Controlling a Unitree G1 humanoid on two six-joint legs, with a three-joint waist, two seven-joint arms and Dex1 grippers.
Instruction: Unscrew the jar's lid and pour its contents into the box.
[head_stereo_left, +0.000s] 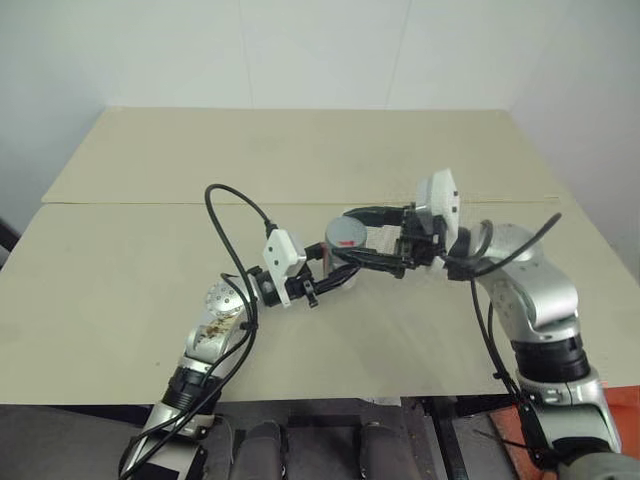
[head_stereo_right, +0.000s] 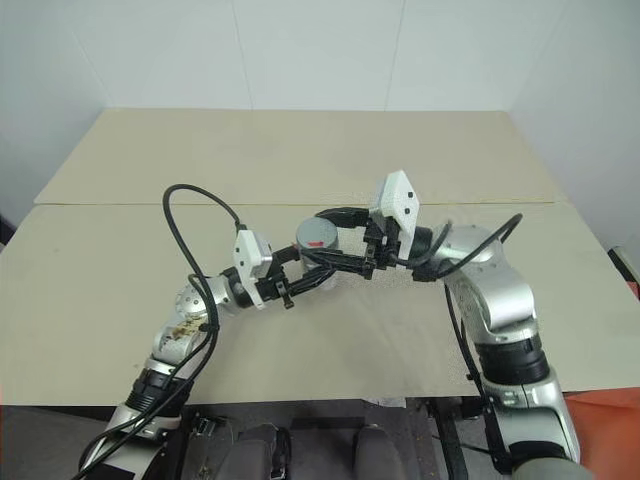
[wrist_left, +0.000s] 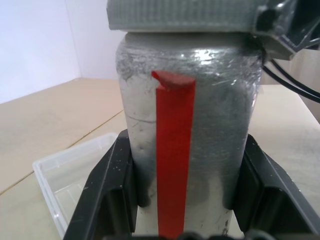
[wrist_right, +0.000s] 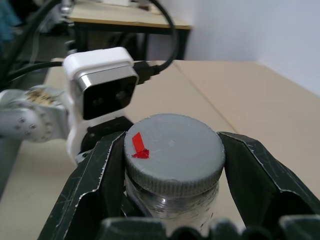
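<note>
The left end effector (wrist_left: 175, 200) is gripping the upright jar (wrist_left: 190, 125) low down; the right end effector (wrist_right: 172, 160) is clamping the lid (wrist_right: 174, 150) from the side.

Jar (wrist_left: 190, 145) upright between both hands, lid (wrist_right: 173, 152) on top — box (wrist_left: 75, 180) on table (head_stereo_left: 300, 160) just beyond

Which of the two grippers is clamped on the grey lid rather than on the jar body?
The right gripper: its fingers grip the lid. The left gripper clamps the jar lower down.
</note>
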